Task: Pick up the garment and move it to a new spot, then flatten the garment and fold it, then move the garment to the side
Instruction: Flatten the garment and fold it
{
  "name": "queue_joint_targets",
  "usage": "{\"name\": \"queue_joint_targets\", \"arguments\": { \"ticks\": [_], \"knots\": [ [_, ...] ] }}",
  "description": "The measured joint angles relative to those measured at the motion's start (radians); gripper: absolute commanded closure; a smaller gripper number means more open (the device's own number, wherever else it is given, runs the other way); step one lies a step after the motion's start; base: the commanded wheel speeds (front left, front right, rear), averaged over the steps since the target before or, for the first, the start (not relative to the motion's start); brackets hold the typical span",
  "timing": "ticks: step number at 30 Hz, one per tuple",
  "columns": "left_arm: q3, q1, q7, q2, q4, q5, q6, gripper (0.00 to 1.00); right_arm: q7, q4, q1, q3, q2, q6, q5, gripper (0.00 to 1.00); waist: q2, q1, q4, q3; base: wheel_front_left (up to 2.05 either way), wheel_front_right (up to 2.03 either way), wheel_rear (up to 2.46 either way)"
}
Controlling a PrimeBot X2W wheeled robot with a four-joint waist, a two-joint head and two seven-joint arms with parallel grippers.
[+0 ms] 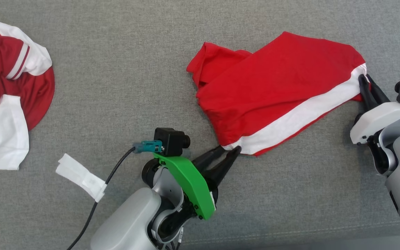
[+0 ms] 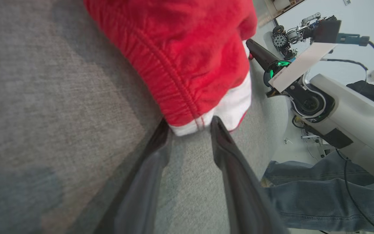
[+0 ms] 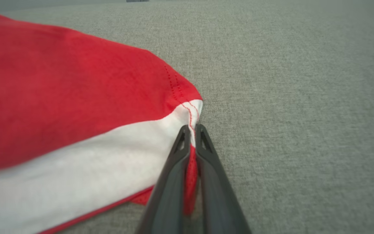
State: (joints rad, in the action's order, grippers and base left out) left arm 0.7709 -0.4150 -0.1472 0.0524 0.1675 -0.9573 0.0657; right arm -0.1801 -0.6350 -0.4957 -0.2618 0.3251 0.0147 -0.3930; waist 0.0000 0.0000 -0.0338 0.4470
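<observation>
The garment [image 1: 276, 90] is a pair of red shorts with a white side stripe, lying crumpled on the grey fabric surface [image 1: 123, 86]. My left gripper [image 1: 228, 150] is at its near corner. In the left wrist view the two fingers stand apart, with the white waistband corner [image 2: 190, 128] at their tips and my left gripper [image 2: 190, 125] open around it. My right gripper [image 1: 365, 78] is at the garment's right end. In the right wrist view my right gripper [image 3: 192, 128] is shut on the hem corner of the garment [image 3: 60, 113], with red cloth pinched between the fingers.
A second red and white garment [image 1: 9, 86] lies bunched at the far left. A white tag [image 1: 80, 175] hangs on my left arm's cable. A seam [image 1: 290, 232] runs along the surface's near edge. A person's jeans-clad leg [image 2: 320, 195] is beside the surface, under my right arm [image 2: 336, 104].
</observation>
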Motion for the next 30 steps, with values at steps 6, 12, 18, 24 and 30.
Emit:
{"name": "queue_joint_targets", "arguments": {
  "ticks": [6,12,18,24,30],
  "knots": [
    [-0.010,-0.022,0.007,-0.002,-0.026,-0.017,0.016,1.00,-0.016,0.022,-0.012,-0.020,-0.001,0.064,0.001,1.00,0.0000,0.0000,0.005,-0.030,0.00,0.00,0.00],
    [-0.098,-0.160,-0.036,0.104,-0.156,-0.007,0.026,1.00,-0.023,0.158,-0.084,-0.045,0.032,0.100,-0.005,1.00,0.0000,0.0000,0.014,-0.085,0.00,0.00,0.00],
    [-0.212,-0.212,-0.125,0.221,-0.276,-0.063,0.023,1.00,0.007,0.300,-0.105,-0.044,0.066,0.110,-0.096,1.00,0.0000,0.0000,0.015,-0.159,0.00,0.00,0.00],
    [-0.286,-0.222,-0.220,0.311,-0.369,-0.160,-0.009,1.00,0.081,0.479,-0.039,-0.063,0.088,0.109,-0.281,1.00,0.0000,0.0000,0.000,-0.239,0.00,0.00,0.00],
    [-0.287,-0.208,-0.333,0.318,-0.541,-0.280,-0.077,1.00,0.182,0.726,0.044,-0.081,0.155,0.109,-0.451,1.00,0.0000,0.0000,-0.031,-0.294,0.00,0.00,0.00]
  ]
}}
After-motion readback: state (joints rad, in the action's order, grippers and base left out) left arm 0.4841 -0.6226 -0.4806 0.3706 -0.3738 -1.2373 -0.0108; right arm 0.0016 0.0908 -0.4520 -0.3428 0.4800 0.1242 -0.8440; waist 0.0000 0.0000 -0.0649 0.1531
